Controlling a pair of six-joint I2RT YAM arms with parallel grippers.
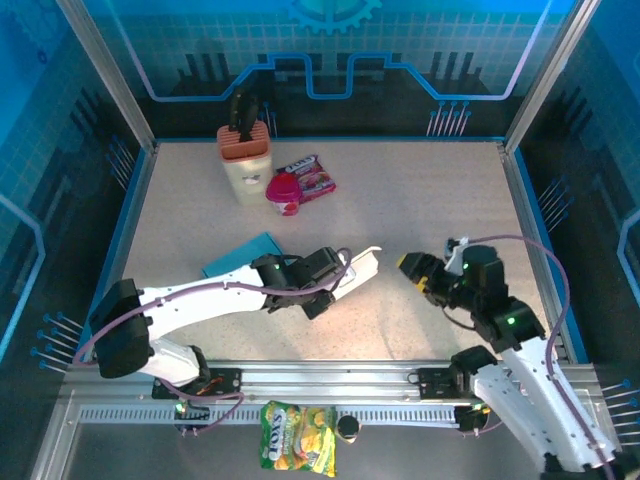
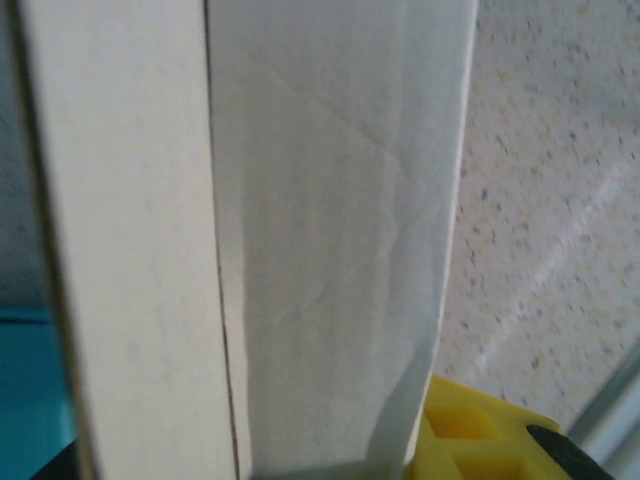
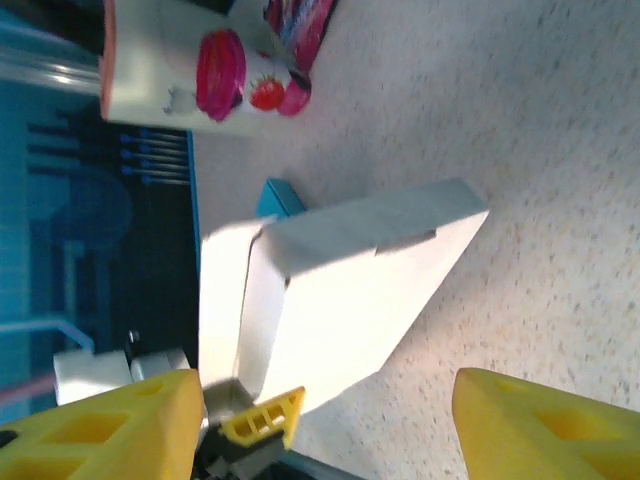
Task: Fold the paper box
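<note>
Nearest of all, a yellow-and-green snack bag [image 1: 297,448] lies by the metal rail [image 1: 330,385] between the arm bases. It is well apart from the work and seemingly no part of it.

Mid-table, the left gripper [image 1: 333,276] reaches in from the near left and pinches the white paper box [image 1: 360,267] by its left edge. In the left wrist view a creased cardboard panel runs straight up from between its yellow fingers [image 2: 470,435], and the right wrist view shows one of those fingers at the box's lower corner. This hold looks meant to anchor the box and present its right end to the other arm, so that a flap can be worked.

The box sits about the middle of the speckled beige tabletop [image 1: 430,200] and is partly formed: a closed slab with a slot in one face and a loose flap standing off its left side. Just right of it, not touching, the right gripper [image 1: 414,268] faces the box with jaws spread wide and nothing between them. It is probably lined up to press or tuck the free end. The folding appears unfinished.

A flat teal-blue sheet [image 1: 240,257] lies under and just beyond the left arm, one corner peeking out behind the box. At the far left stand a cream tub with a terracotta lid [image 1: 245,160], a pink yoghurt cup [image 1: 283,192] and a pink-and-white snack packet [image 1: 310,175], clustered clear of where the arms work.
</note>
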